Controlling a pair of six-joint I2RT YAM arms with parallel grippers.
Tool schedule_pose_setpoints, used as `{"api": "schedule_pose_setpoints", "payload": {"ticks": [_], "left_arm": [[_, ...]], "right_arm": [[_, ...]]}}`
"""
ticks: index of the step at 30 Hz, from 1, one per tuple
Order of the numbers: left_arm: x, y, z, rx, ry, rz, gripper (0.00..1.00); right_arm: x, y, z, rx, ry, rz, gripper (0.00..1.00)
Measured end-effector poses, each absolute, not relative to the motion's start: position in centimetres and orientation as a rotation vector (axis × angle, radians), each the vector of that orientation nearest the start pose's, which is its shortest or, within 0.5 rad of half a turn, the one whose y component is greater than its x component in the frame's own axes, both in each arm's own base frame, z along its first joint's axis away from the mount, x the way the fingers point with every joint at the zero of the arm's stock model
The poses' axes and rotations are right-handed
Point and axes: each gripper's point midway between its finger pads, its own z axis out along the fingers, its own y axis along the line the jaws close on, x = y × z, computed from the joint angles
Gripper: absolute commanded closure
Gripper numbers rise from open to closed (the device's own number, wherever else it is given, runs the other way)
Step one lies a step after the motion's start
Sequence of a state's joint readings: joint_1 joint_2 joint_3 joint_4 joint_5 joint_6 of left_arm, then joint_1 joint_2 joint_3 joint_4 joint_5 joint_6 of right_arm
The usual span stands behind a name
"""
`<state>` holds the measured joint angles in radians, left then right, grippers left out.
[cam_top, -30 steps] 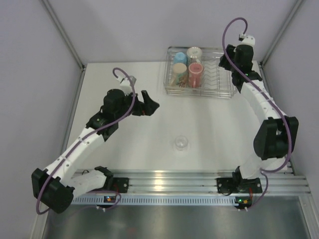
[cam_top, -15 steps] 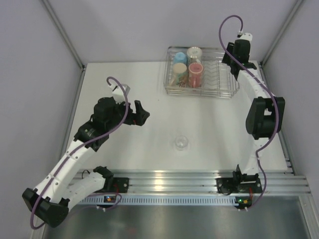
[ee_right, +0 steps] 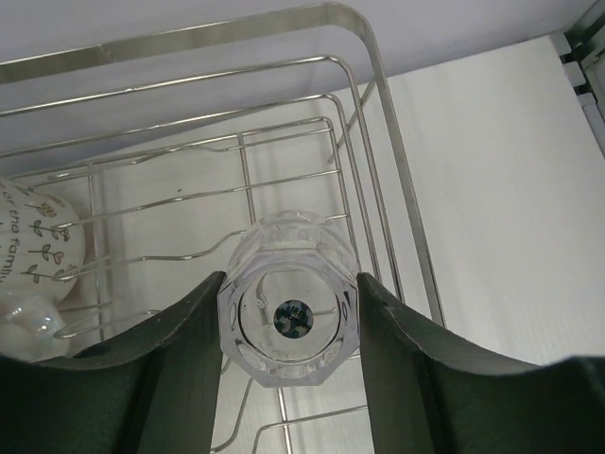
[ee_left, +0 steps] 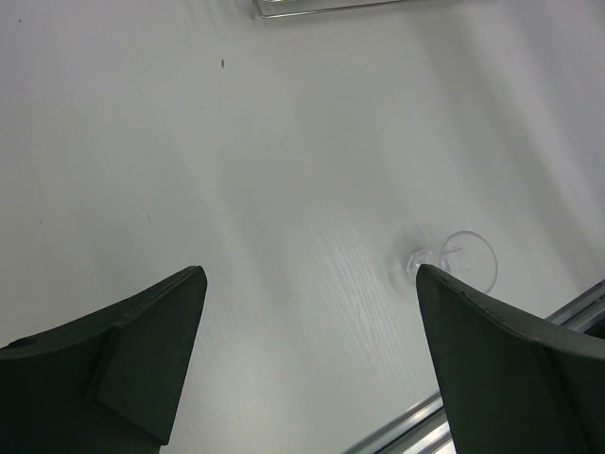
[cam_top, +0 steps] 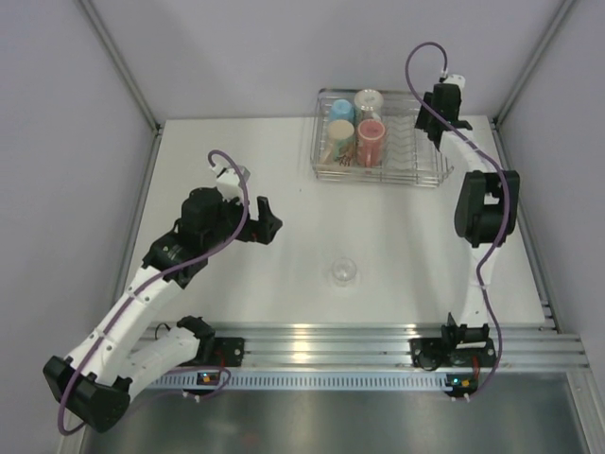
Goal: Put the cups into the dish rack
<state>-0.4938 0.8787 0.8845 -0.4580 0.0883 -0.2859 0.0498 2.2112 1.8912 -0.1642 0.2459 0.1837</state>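
Right pincer (ee_right: 288, 326): clamped on a faceted clear glass (ee_right: 286, 284) at the centre of the wrist view, the glass's base facing the camera.
Left pincer (ee_left: 307, 274): fingers spread wide with nothing between them, over bare counter (cam_top: 236, 151) at the left of the overhead view.
Dish rack (cam_top: 411, 156): upper centre of the overhead view; its left half holds a floral mug (ee_right: 28, 255), a blue cup (cam_top: 340, 109), a clear glass and a red-pink cup (cam_top: 337, 140).
Held glass: over the rack's wire end near its corner; whether it touches the wires I cannot tell.
Loose glass: one small clear glass (ee_left: 463, 260) lies on the counter, lower right of the left wrist view, well apart from the rack.
Step in hand: probably placing the held glass into the rack.
Next move: likely lower it between the wires until it seats, then part the fingers; a tilt could tip it against the wires.
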Motion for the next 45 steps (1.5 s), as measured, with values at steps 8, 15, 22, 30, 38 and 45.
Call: {"api": "schedule_pose_setpoints", "payload": {"ticks": [8,15,22,30,38,45], "left_arm": [[25.1,-16.4,23.5,0.265,2.044,-0.566,0.02],[25.2,-16.2,23.4,0.256,2.045,-0.554,0.02],[25.4,-15.8,23.3,0.243,2.048,-0.544,0.01],[25.4,-15.7,23.3,0.254,2.046,-0.547,0.02],[24.3,-17.0,23.8,0.311,2.030,-0.643,0.07],[23.2,-21.1,22.6,0.421,2.086,-0.814,0.12]], "right_arm": [[63.3,-0.8,12.0,0.334,2.066,-0.087,0.85],[63.7,-1.4,10.6,0.372,2.076,-0.072,0.63],[63.7,-1.5,10.5,0.374,2.080,-0.072,0.40],[63.5,-1.0,10.9,0.364,2.087,-0.057,0.24],[61.8,-0.2,17.1,0.336,2.059,0.026,0.23],[54.1,3.8,27.8,0.272,1.933,0.323,0.24]]}}
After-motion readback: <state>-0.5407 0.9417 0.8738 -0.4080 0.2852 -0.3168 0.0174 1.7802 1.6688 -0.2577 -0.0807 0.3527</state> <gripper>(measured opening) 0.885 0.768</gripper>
